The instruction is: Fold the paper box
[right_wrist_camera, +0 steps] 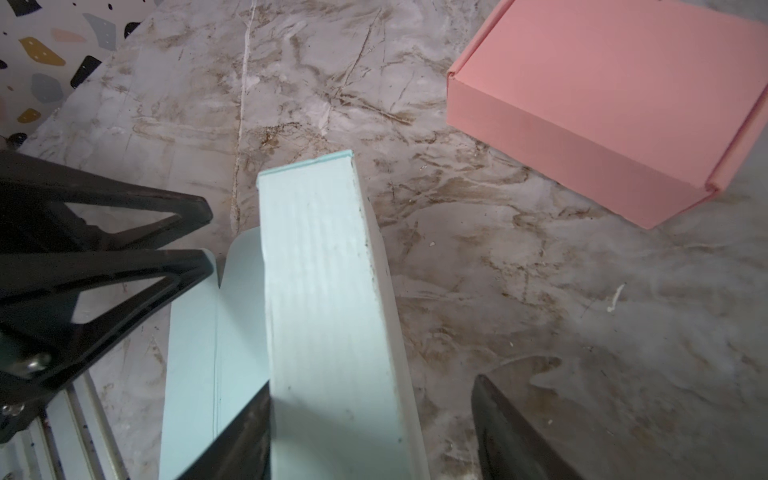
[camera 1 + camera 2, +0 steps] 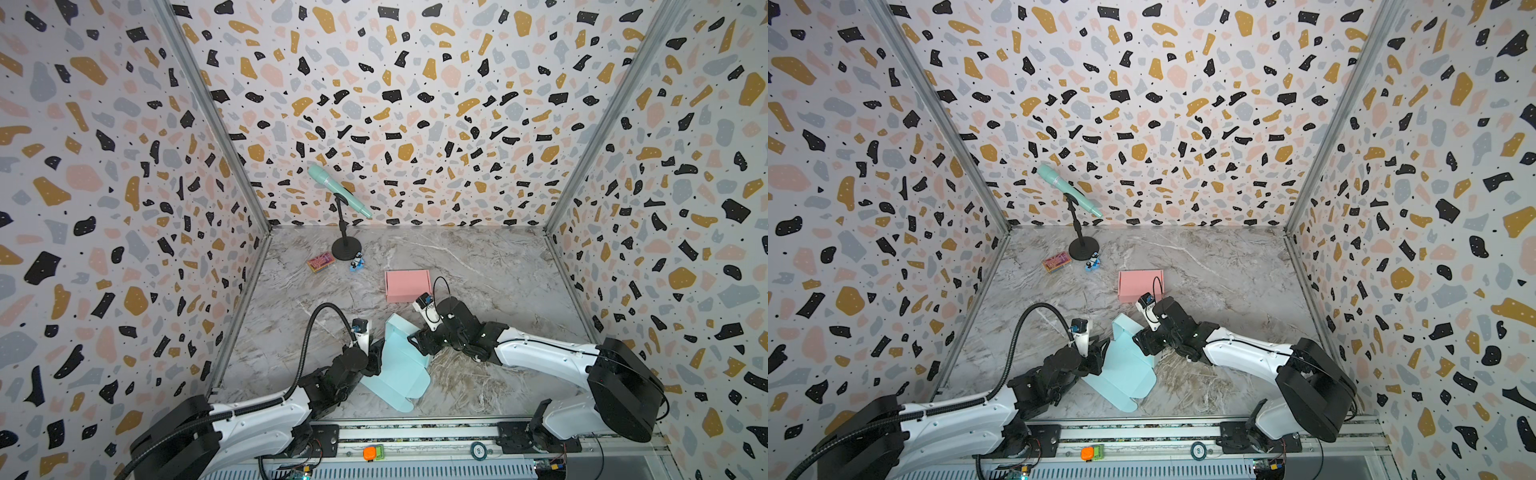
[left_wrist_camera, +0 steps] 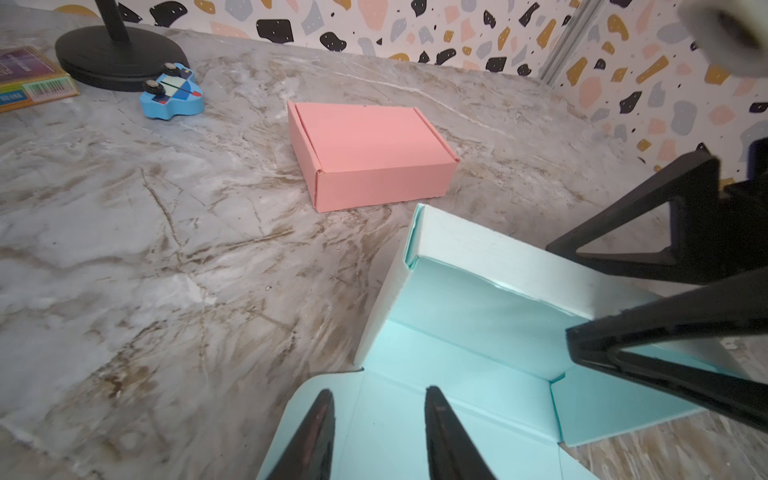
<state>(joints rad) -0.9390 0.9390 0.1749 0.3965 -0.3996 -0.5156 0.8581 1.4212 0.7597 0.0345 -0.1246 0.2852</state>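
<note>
The main risk, as I judge it, is the raised side wall (image 1: pixel 324 291) of the pale blue paper box (image 2: pixel 399 365) falling back flat. It stands only on its crease, and nothing clamps it. If the right tool (image 1: pixel 372 382) closes off-centre or too high, it could crumple or twist the thin card instead of setting the fold. A second risk is sliding. The half-folded blank lies loose on the smooth marble tabletop (image 2: pixel 498 270), in the lower centre of both top views. A sideways push on the wall could turn the whole sheet, or shove it up-frame toward the finished pink box (image 2: pixel 406 284) just beyond. The two tools also work close together, so one could clip the other.

The right tool is open. Its fingers straddle the wall: one touches the wall's inner face, the other stands clear of the outer face, with bare tabletop showing in the gap.

The left tool (image 3: pixel 379 392) is partly open and holds nothing. In the left wrist view, at the lower edge of the frame, its fingertips sit apart over the flat base panel (image 3: pixel 457 353). Whether they press on it, I cannot tell.
</note>
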